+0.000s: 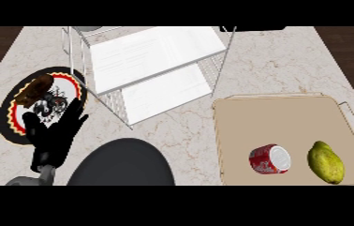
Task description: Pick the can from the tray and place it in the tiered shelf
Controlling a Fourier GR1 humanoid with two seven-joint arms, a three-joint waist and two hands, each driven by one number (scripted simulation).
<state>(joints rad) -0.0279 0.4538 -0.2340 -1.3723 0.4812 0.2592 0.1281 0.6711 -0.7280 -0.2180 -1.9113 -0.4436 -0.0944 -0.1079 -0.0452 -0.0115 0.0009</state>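
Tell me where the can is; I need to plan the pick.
In the head view the can stands upright on the tray, lower right, just left of the yellow-green fruit.

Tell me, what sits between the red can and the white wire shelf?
In the head view, only bare surface: part of the tan tray that the can stands on, then marble counter up to the tiered shelf. The yellow-green fruit lies on the can's other side.

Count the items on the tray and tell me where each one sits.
2. A red metal can stands upright on the beige tray, near its front edge; a yellow-green pear lies to its right.
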